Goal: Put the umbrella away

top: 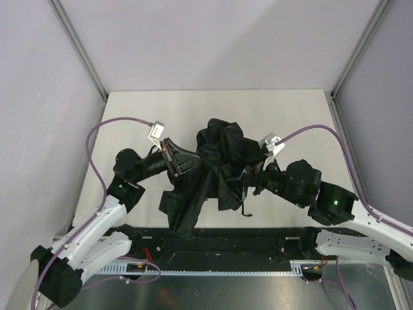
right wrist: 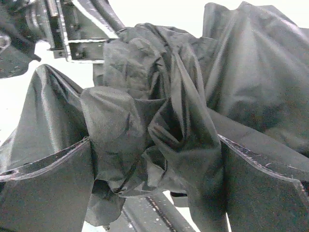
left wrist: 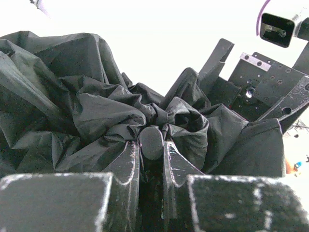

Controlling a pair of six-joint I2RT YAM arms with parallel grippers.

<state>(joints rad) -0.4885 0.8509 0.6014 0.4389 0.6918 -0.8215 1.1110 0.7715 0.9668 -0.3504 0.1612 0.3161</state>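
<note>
The black umbrella (top: 216,161) is held up as a crumpled bundle of fabric above the middle of the table, part of it hanging toward the near edge. A thin strap (top: 245,208) hangs from it. My left gripper (top: 175,161) is at its left side, shut on a rounded black end cap (left wrist: 152,141) of the umbrella; its fingers (left wrist: 126,162) press on both sides. My right gripper (top: 249,181) is at the right side. Its fingers (right wrist: 260,179) stand wide apart with bunched canopy (right wrist: 154,121) between them, and fabric drapes over the left finger.
The white table (top: 129,110) is enclosed by grey walls with metal posts (top: 77,45) at the back corners. A black rail (top: 226,242) runs along the near edge, under the hanging fabric. The left arm's wrist (right wrist: 72,29) shows in the right wrist view.
</note>
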